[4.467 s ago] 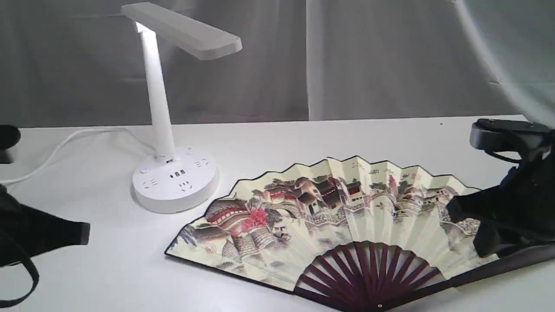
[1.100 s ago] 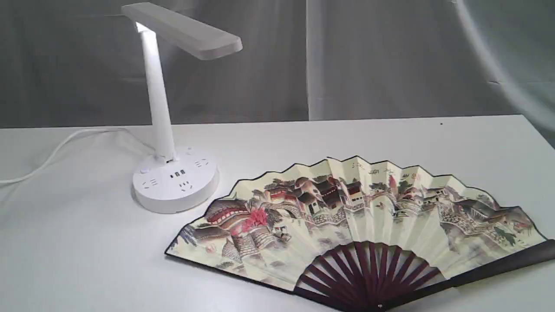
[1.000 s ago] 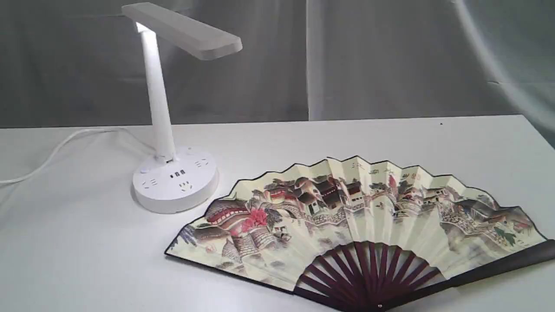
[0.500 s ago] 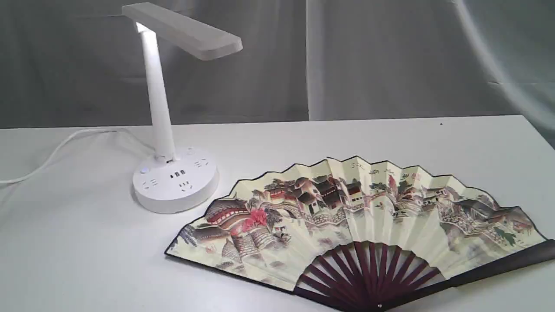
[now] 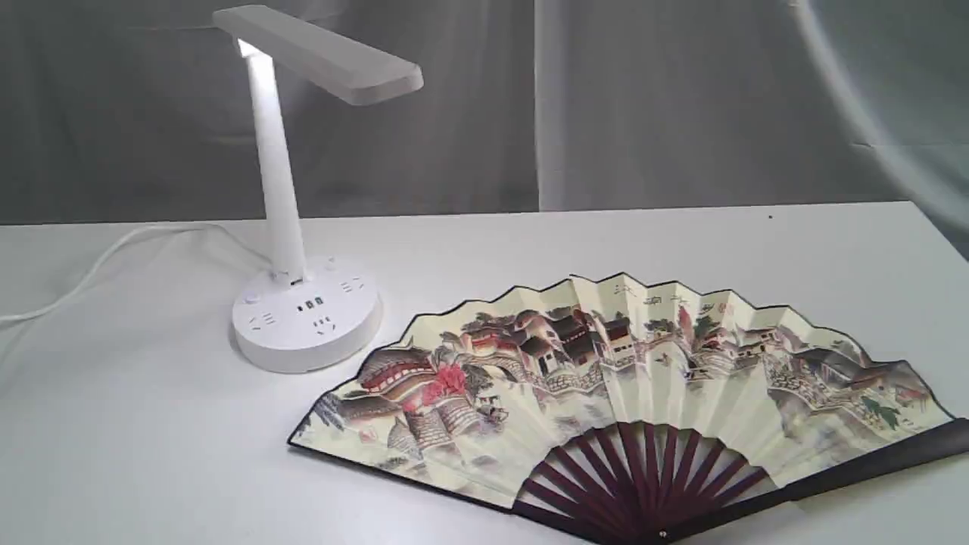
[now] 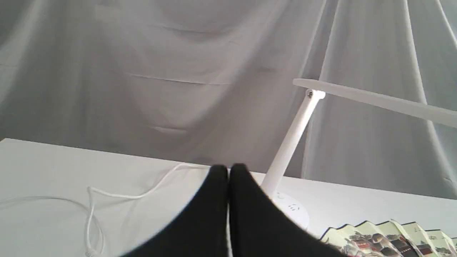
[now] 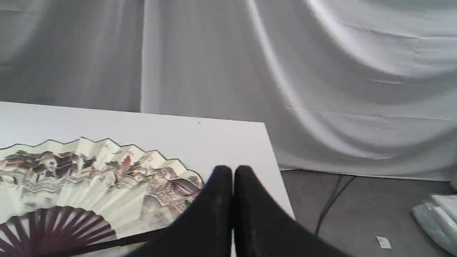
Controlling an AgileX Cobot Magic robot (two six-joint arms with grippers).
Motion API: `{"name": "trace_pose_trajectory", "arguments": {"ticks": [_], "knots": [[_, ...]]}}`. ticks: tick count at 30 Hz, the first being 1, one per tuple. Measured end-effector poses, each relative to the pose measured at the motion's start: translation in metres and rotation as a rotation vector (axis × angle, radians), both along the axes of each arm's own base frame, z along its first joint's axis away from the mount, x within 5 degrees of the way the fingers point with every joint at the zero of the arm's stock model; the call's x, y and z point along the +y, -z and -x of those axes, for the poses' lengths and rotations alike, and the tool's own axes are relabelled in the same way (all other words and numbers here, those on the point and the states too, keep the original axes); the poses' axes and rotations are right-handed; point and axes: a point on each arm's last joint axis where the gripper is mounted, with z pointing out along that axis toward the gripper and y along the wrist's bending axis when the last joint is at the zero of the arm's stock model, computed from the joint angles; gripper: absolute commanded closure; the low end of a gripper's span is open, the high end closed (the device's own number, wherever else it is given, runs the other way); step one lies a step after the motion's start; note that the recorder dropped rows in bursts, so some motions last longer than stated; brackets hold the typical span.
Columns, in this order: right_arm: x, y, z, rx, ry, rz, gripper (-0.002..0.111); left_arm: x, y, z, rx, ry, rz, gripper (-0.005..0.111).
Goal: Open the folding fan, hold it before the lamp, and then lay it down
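a few seconds earlier both arms had been in the exterior view, the right one low over the fan's right end. by this moment both had gone from that view, and over the last second nothing on the worktop (image 5: pixel 681 242) had shifted. the fan (image 5: pixel 606 371) lay fully spread and flat on the worktop, painted side up, its ribs towards the near edge, with nothing touching it. its left tip sat near the base of the lamp (image 5: pixel 276 189) but apart from it. the lamp stood upright, its cord (image 5: pixel 98 261) trailing off to the left. we judged from this that the laying down was done and the arms had pulled back, so the task looked finished or very nearly so. whether the fan had been held before the lamp we could not tell from these views.

the left fingers (image 6: pixel 214 203) were pressed together tip to tip with nothing between them, raised above the worktop and pointing towards the lamp's stem. the right fingers (image 7: pixel 217 203) were likewise clenched on nothing, up over the right end of the worktop near the fan's right guard. they seemed clear of the guard, though the wrist view was too steep for us to be sure of the gap.
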Motion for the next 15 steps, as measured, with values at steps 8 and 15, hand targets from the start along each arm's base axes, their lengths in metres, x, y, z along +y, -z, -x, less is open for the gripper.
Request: {"name": "trace_pose_trajectory", "arguments": {"ticks": [8, 15], "knots": [[-0.005, 0.011, 0.002, 0.082, 0.056, 0.003, 0.108, 0.001, 0.000, -0.003, -0.025, -0.008, -0.009, 0.107], [-0.007, 0.009, 0.001, 0.057, 0.037, 0.008, 0.108, 0.000, 0.012, -0.017, -0.007, -0.007, -0.013, 0.107]]}}
